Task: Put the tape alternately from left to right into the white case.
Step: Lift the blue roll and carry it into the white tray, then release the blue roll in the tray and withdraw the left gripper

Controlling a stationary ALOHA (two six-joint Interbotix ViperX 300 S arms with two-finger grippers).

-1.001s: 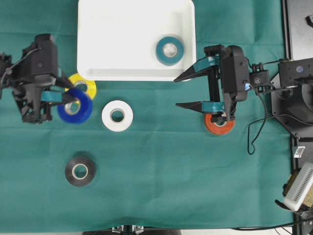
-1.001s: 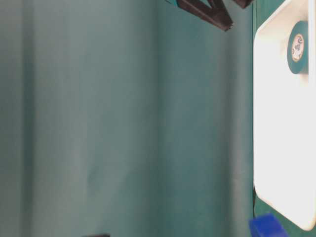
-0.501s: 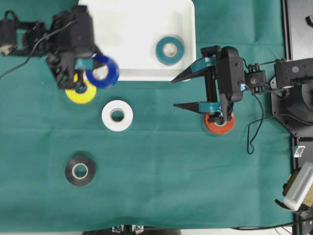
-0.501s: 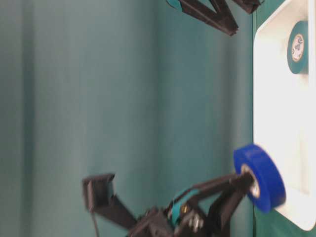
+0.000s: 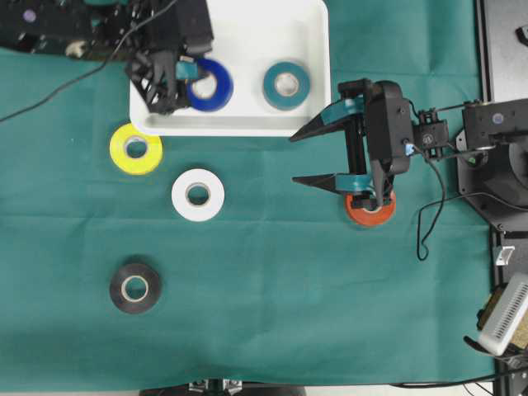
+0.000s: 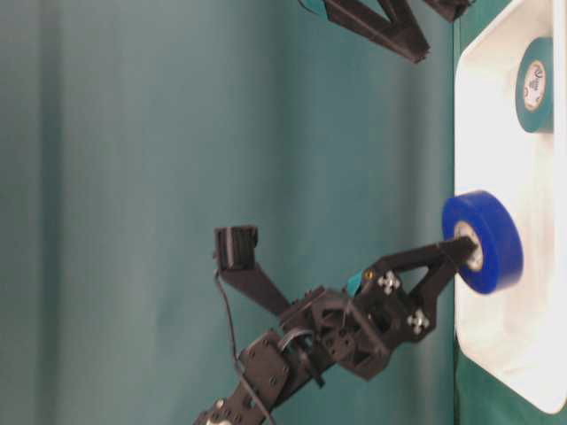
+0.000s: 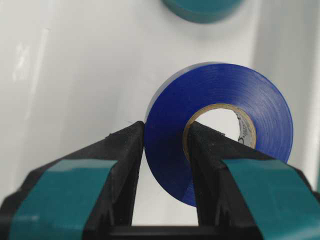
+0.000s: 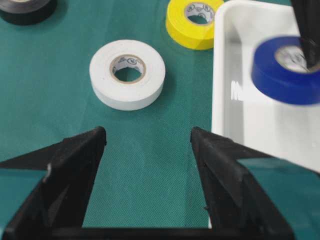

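My left gripper [image 5: 200, 76] is shut on a blue tape roll [image 5: 208, 84], one finger in its core and one outside. It holds the roll nearly flat above the left half of the white case [image 5: 247, 125]. The wrist view shows the blue roll [image 7: 260, 115] pinched between the black fingers [image 7: 125, 150] over the white floor. A teal tape roll [image 5: 286, 85] lies flat in the case to the right. My right gripper [image 5: 293, 159] stands open above the cloth, just off the case's lower right corner, with nothing between its fingers [image 8: 80, 150].
On the green cloth lie a yellow roll [image 5: 136, 148], a white roll [image 5: 198, 195], a black roll [image 5: 135, 288] and an orange roll [image 5: 369, 210] under the right arm. The right wrist view shows the white roll [image 8: 127, 74] ahead and the case rim [image 8: 222, 100] to its right.
The left arm lifted the blue roll from beside the yellow roll and carried it up and right over the case. The right gripper has barely shifted.
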